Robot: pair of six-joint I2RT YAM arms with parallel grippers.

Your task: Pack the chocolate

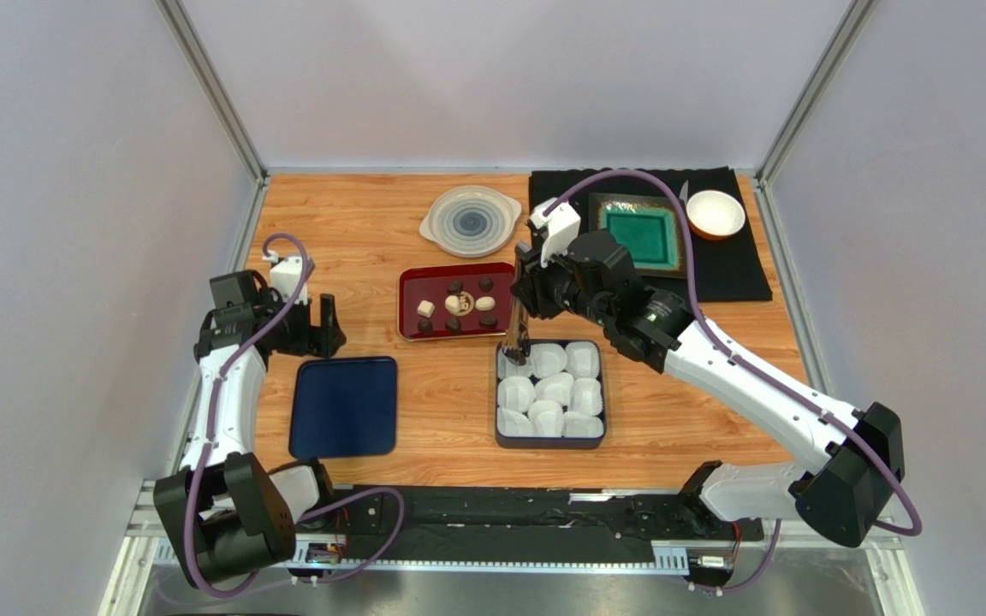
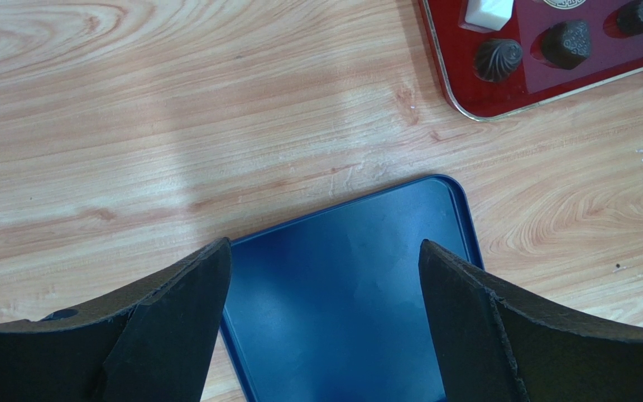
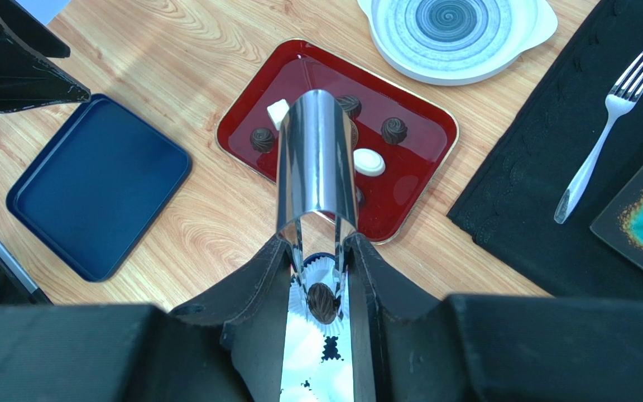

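Jaws of right gripper squeeze tongs onto a dark chocolate just above a paper cup, left gripper stands wide and empty; best to centre, lower, then ease off gently.

- Wooden table, light orange grain, bearing everything else
- Dark blue tray, flat, with rounded corners, on the near left of the table
- Red tray, rectangular and glossy, in the middle of the table
- Dark box just near and right of the red tray, filled with crinkled white paper cups
- Metal tongs, polished, tips down over the box's far left corner
- Round plate with a grey-blue swirl, beyond the red tray
- Black mat at the far right, carrying a square green plate, a white bowl and a fork
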